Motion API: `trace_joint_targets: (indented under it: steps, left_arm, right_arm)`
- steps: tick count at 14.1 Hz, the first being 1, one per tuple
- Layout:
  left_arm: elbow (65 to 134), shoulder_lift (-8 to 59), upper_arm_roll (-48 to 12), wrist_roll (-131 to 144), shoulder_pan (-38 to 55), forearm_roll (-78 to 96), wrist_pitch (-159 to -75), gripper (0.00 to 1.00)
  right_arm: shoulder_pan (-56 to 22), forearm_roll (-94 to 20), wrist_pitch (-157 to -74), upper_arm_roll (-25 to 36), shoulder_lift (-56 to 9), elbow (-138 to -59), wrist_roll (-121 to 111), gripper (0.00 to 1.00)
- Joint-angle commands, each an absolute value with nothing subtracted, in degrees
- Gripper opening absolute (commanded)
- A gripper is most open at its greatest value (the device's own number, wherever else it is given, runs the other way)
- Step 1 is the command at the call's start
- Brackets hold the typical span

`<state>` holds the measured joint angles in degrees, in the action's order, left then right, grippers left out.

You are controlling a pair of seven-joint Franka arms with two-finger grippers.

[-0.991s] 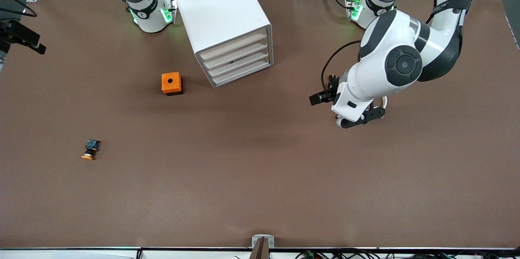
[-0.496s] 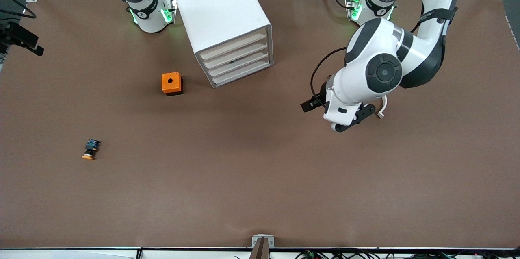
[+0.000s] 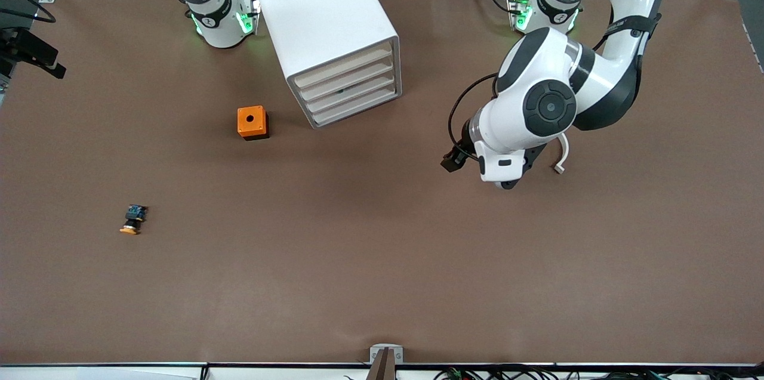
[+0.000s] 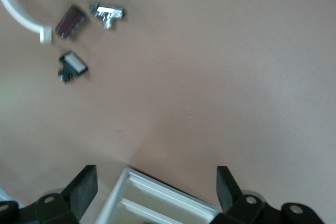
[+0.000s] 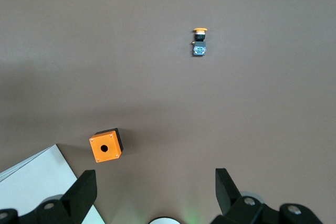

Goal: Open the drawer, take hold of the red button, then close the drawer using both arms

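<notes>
The white box cabinet (image 3: pixel 331 34) stands on the brown surface (image 3: pixel 382 260) near the robots' bases, turned at an angle so its four stacked drawer fronts face toward the front camera and the left arm's end. Every drawer (image 3: pixel 349 89) sits flush and shut, and the stretch of surface in front of them is bare. An orange cube with a hole (image 3: pixel 252 122) sits beside the cabinet toward the right arm's end, close to its corner but apart from it. A small button with an orange cap (image 3: pixel 132 219) lies well apart from both, nearer the front camera and toward the right arm's end, with open surface all around it. The red-capped button is not visible anywhere in these views. The left end effector (image 3: pixel 459 156) hangs over bare surface toward the left arm's end of the cabinet, its fingers (image 4: pixel 84 184) spread wide and holding nothing; its wrist view shows a corner of the cabinet between them and three small loose parts (image 4: pixel 84 35) lying on the surface. The right end effector (image 5: pixel 155 192), high up on the far side of the cube from the cabinet, waits with its fingers spread wide and empty too.
</notes>
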<state>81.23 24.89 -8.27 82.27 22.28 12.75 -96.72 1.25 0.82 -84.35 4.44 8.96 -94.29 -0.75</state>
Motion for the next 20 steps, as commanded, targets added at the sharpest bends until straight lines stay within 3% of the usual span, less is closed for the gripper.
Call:
trace_joint_targets:
  steps: [1,20]
  left_arm:
    - [80.07,25.31,-7.74,90.33,21.10,14.94,-96.07,1.00]
    - [76.03,36.21,-7.47,106.60,23.99,23.20,-96.42,1.00]
  right_arm:
    - [1.67,1.67,-85.08,4.04,10.55,-95.98,-0.70,1.00]
    - [1.84,1.67,-84.64,4.13,10.46,-96.06,-0.70,1.00]
